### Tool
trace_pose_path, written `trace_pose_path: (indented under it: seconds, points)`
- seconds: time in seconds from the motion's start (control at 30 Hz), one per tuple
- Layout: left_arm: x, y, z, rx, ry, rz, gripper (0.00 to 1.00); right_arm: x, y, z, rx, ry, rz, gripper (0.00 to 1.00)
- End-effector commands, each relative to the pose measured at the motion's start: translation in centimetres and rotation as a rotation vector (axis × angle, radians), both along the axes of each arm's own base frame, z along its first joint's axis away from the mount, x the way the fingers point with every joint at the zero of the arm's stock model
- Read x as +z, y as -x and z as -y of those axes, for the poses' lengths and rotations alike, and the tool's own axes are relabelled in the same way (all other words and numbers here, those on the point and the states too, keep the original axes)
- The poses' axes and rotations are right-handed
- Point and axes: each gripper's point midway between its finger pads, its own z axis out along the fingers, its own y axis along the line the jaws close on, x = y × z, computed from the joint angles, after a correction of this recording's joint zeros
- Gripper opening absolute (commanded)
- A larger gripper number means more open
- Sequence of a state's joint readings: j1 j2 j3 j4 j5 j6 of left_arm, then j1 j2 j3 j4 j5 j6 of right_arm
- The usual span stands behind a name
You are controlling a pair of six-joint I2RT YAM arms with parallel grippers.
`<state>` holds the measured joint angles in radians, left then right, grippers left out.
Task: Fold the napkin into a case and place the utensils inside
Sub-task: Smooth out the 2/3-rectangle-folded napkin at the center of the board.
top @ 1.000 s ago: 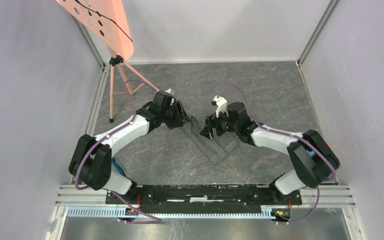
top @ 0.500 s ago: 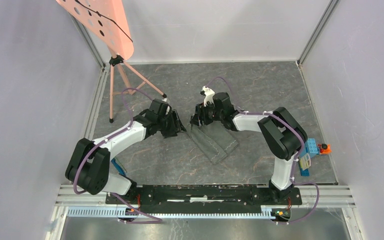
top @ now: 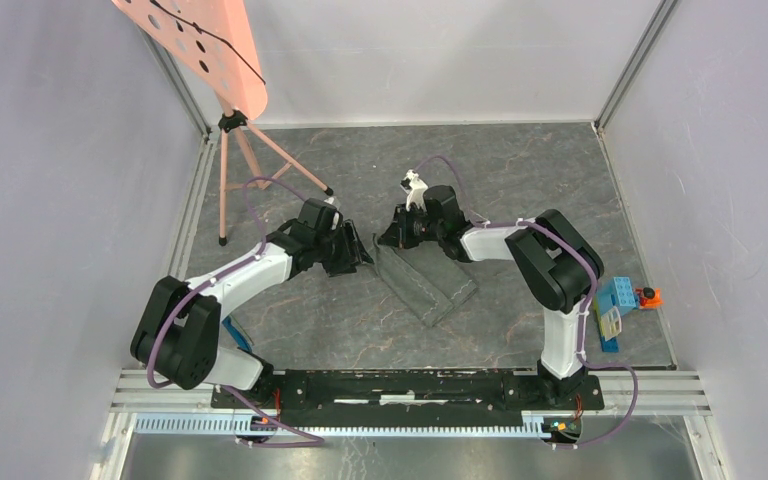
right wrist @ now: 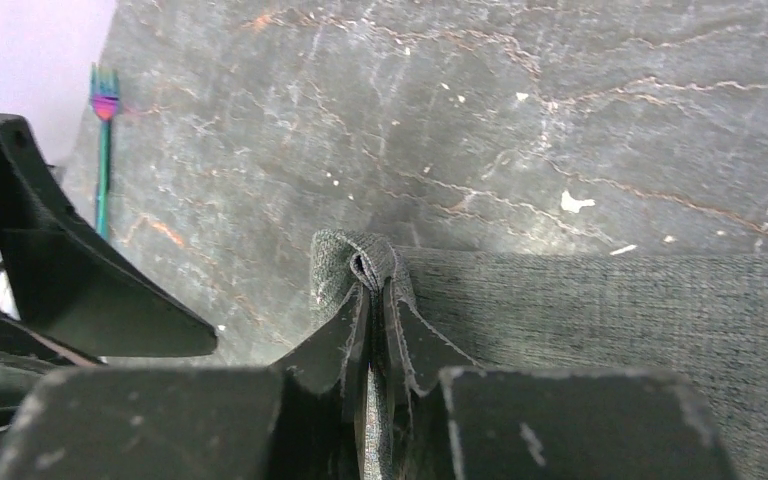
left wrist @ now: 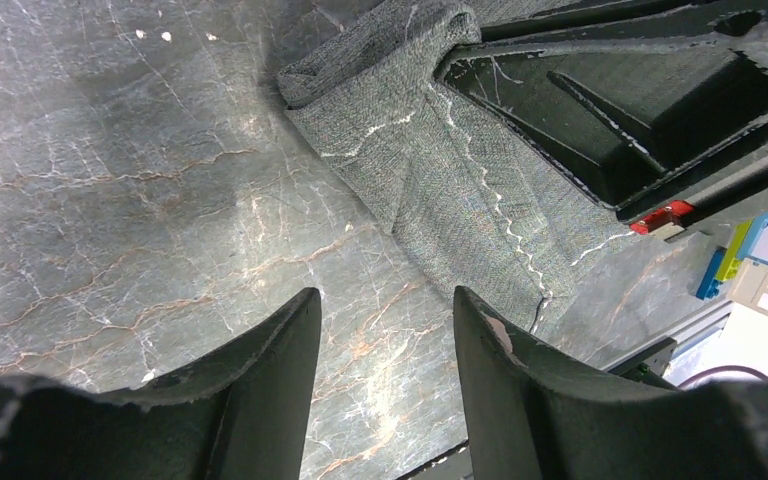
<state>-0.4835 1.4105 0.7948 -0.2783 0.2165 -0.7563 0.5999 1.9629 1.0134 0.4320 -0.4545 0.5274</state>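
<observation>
Pinching the napkin (right wrist: 610, 310) corner is the right end effector (right wrist: 372, 288); the left end effector (left wrist: 385, 318) gapes nearby.

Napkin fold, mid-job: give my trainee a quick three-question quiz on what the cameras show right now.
1. Fill in: in the right wrist view, the green-handled fork lies on the ___, apart from the napkin.
2. True or false: the left gripper is clamped on the napkin.
3. The right gripper pinches: A) a folded napkin corner; B) the fork; C) nothing.
Key: 1 table top; 2 false, it is open and off the cloth; 3 A.
</observation>
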Motion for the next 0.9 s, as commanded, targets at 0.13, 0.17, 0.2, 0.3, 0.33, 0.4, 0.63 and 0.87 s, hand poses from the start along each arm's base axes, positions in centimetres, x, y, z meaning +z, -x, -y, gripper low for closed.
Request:
trace_pose_path:
  seconds: [0.13,0.17,0.2,0.3,0.33,0.4,0.63,0.87]
  points:
    - [1.0,-2.4,0.8,-0.032,0.021,0.064,0.54,1.1,-0.8,-0.6,-0.009,-0.043,0.020,0.16]
    - [1.0,-2.8,0.9,-0.031,0.022,0.063,0.54,0.9,-0.7,-0.5,-0.006,-0.034,0.020,0.17]
    - [1.1,-3.3,1.0,-0.030,0.029,0.063,0.53,0.8,-0.8,-0.4,-0.007,-0.023,0.022,0.20]
    - [1.4,-4.5,1.6,-0.031,0.066,0.063,0.49,0.7,-0.8,0.0,0.000,0.014,0.029,0.33]
    - [1.6,-4.9,1.8,-0.031,0.075,0.064,0.47,0.9,-0.9,0.1,0.004,0.026,0.037,0.37]
    - [1.8,-5.6,2.2,-0.035,0.087,0.064,0.44,1.5,-1.0,0.6,0.008,0.070,0.053,0.44]
    - [1.5,-7.0,3.4,-0.048,0.118,0.056,0.35,4.0,1.3,4.4,0.026,0.233,0.112,0.62]
    - [-0.2,-7.9,4.3,-0.061,0.132,0.022,0.29,4.3,9.7,3.3,0.260,0.023,-0.002,0.57]
